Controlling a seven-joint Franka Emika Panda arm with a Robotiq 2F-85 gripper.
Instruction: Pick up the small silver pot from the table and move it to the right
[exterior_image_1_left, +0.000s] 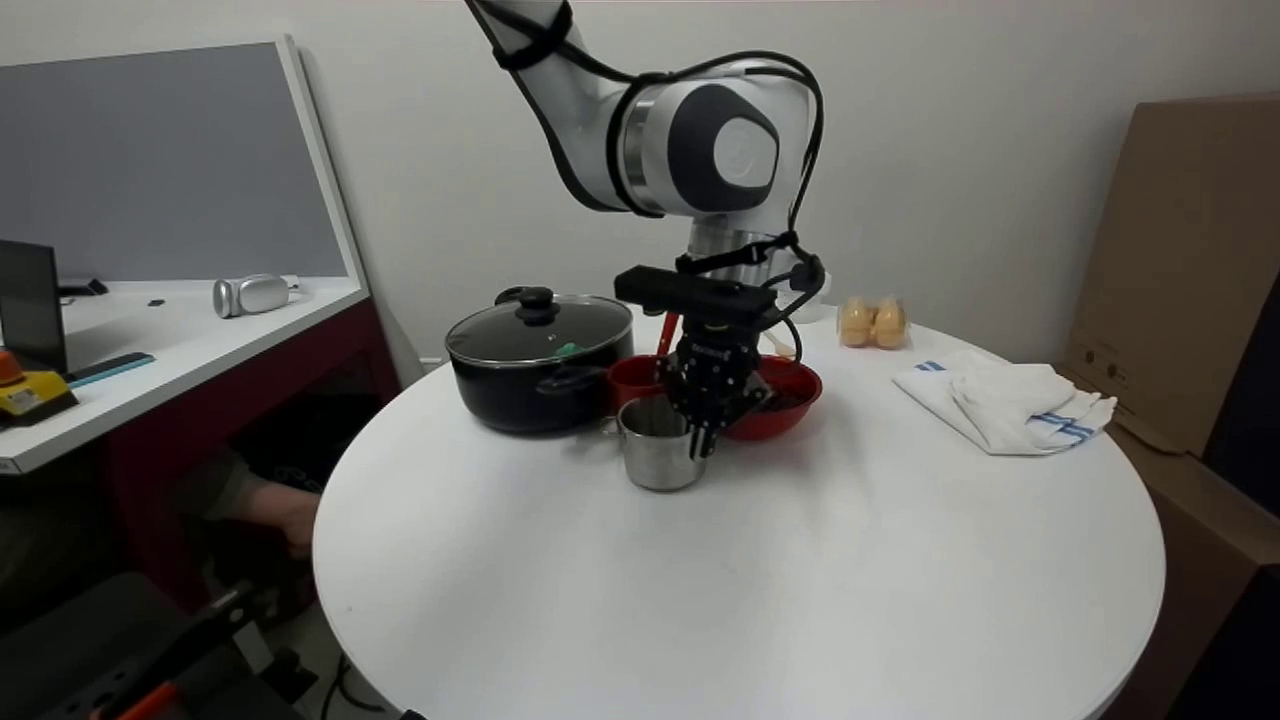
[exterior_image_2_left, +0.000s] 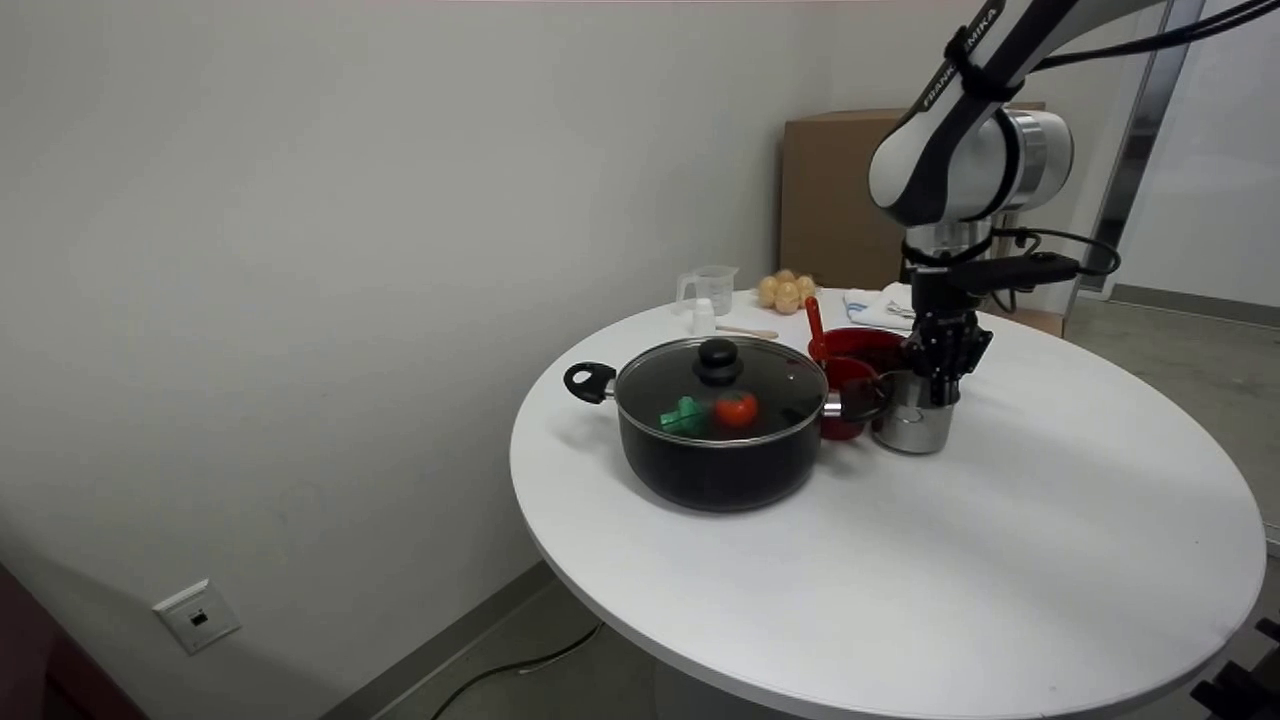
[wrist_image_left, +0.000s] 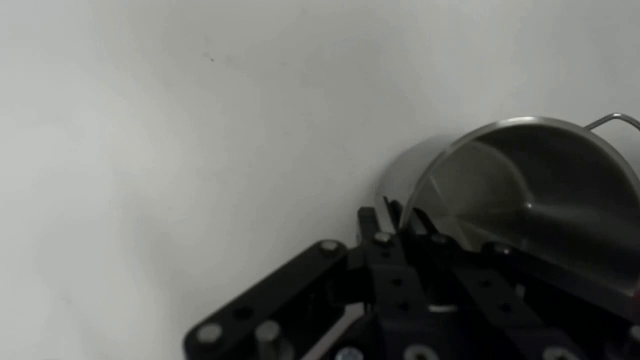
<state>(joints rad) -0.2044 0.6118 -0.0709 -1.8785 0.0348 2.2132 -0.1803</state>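
The small silver pot (exterior_image_1_left: 655, 460) stands upright at the round white table (exterior_image_1_left: 700, 600) in both exterior views (exterior_image_2_left: 910, 428). Its base touches the table. My gripper (exterior_image_1_left: 703, 443) points down at the pot's rim, also in an exterior view (exterior_image_2_left: 943, 393). In the wrist view the fingers (wrist_image_left: 401, 220) are close together on the wall of the pot (wrist_image_left: 565, 165), one inside and one outside the rim. The pot is empty inside. One wire handle shows at its far side from the fingers.
The black lidded pot (exterior_image_1_left: 530, 395) stands beside the silver pot. A red cup (exterior_image_2_left: 848, 400) and a red bowl (exterior_image_1_left: 770, 415) are close behind it. Farther back are eggs (exterior_image_1_left: 872, 324), a folded cloth (exterior_image_1_left: 1010, 405) and a clear measuring cup (exterior_image_2_left: 714, 288).
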